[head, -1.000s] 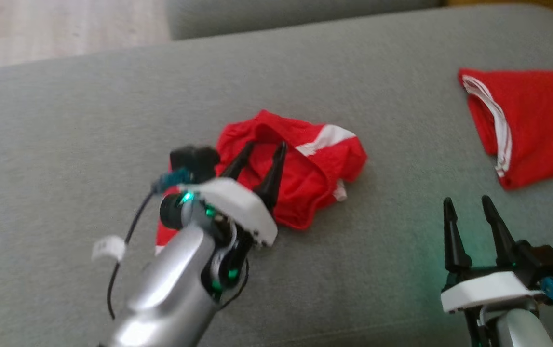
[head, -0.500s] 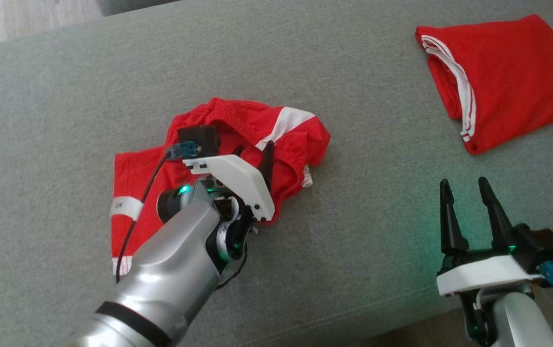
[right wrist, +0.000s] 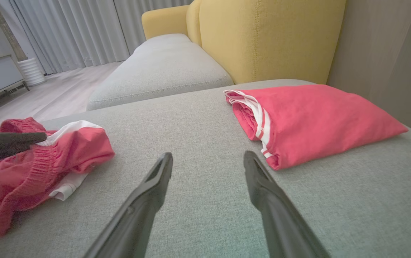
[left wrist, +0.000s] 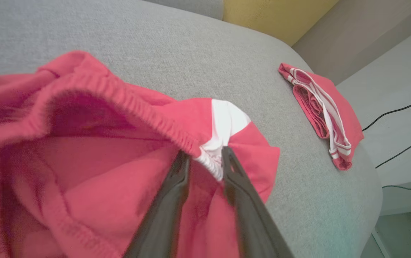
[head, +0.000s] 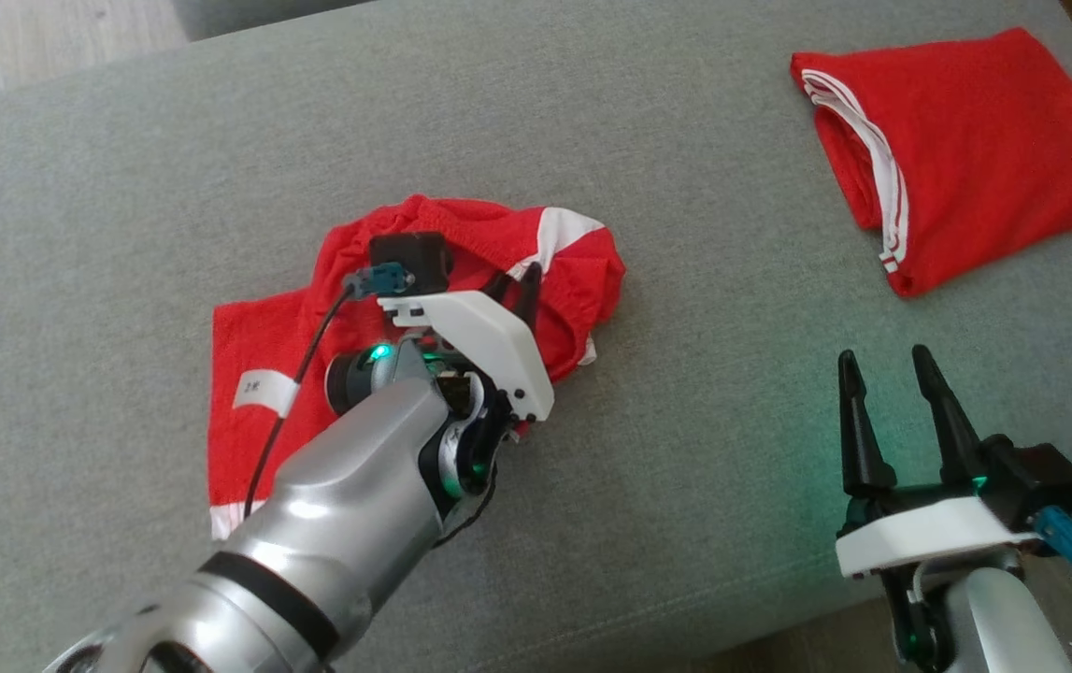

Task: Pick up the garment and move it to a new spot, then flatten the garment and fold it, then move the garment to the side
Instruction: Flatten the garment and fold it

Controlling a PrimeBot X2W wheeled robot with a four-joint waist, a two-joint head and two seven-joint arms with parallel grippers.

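The pickup step is in hand. The crumpled red shorts (head: 250, 346) lie left of centre on the gray sofa seat (head: 732, 280), one leg spread flat toward the near left and the rest bunched. The left pincer (left wrist: 205, 157) is down in the bunch, its fingers pinched on the elastic waistband (left wrist: 148, 111) just beside the white stripe (left wrist: 226, 118). Next, I judge, comes a lift and a carry to bare cushion. The bite looks thin and may slip, and the loose leg will drag. Near right, the right pincer (head: 881, 357) hovers above bare seat, fingers apart, holding nothing. At the far right lies a folded red garment (head: 984, 140), so the new spot should keep well apart from it.
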